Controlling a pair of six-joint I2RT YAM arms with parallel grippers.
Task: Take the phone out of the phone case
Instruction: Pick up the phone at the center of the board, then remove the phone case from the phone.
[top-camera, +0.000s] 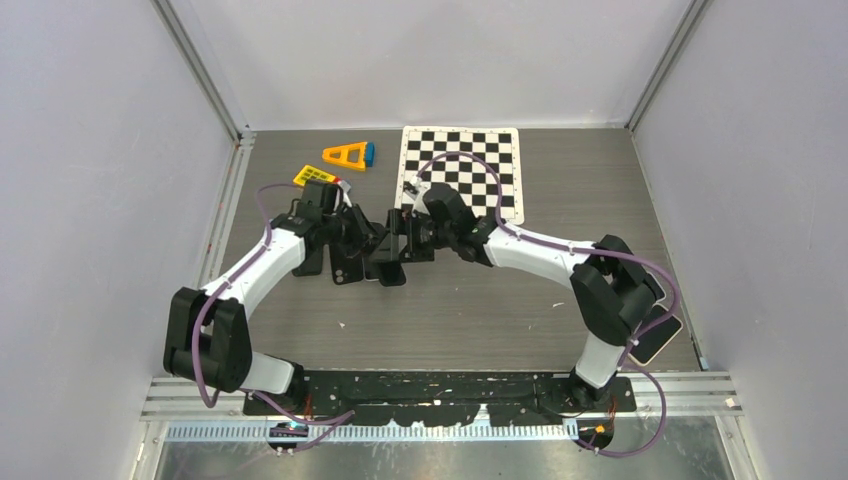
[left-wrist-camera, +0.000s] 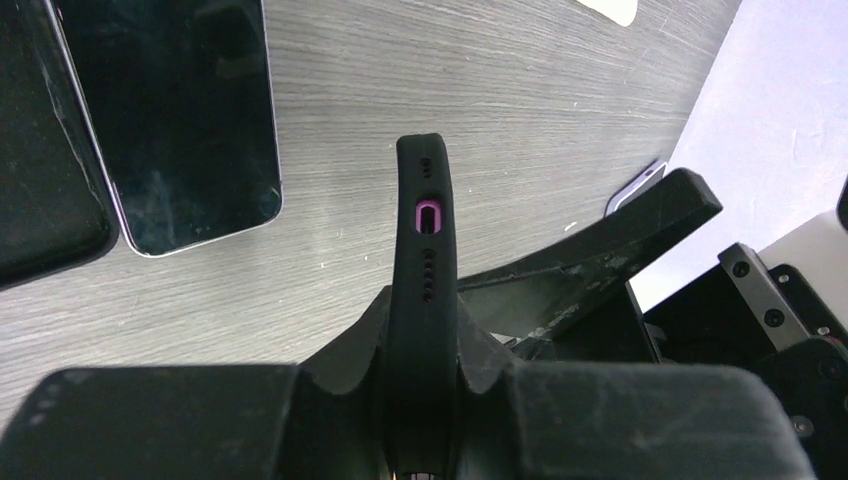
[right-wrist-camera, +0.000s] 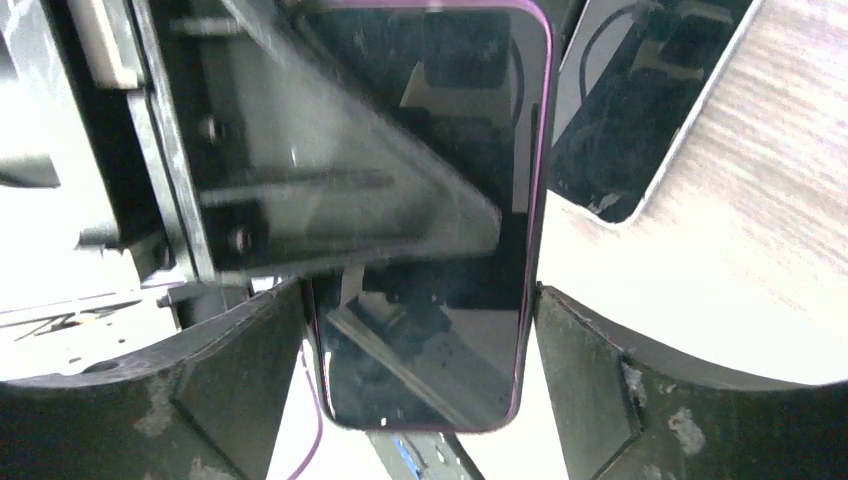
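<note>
The phone (right-wrist-camera: 430, 350) has a dark screen and a thin purple rim. It sits in a black phone case (left-wrist-camera: 425, 250), whose edge shows a purple-ringed port. My left gripper (left-wrist-camera: 425, 340) is shut on that case edge, holding it upright over the table. In the top view both grippers meet mid-table, the left gripper (top-camera: 372, 245) facing the right gripper (top-camera: 410, 245). The right gripper (right-wrist-camera: 420, 320) is open and straddles the phone's end, with slim gaps at both sides. The left gripper's finger (right-wrist-camera: 300, 180) covers part of the screen.
A second phone (left-wrist-camera: 190, 120) lies screen-up on the table beside a flat black item (left-wrist-camera: 40, 170). A checkerboard (top-camera: 462, 170), an orange triangle (top-camera: 348, 154) and a yellow piece (top-camera: 312, 176) lie at the back. Another phone (top-camera: 660, 335) rests by the right arm's base.
</note>
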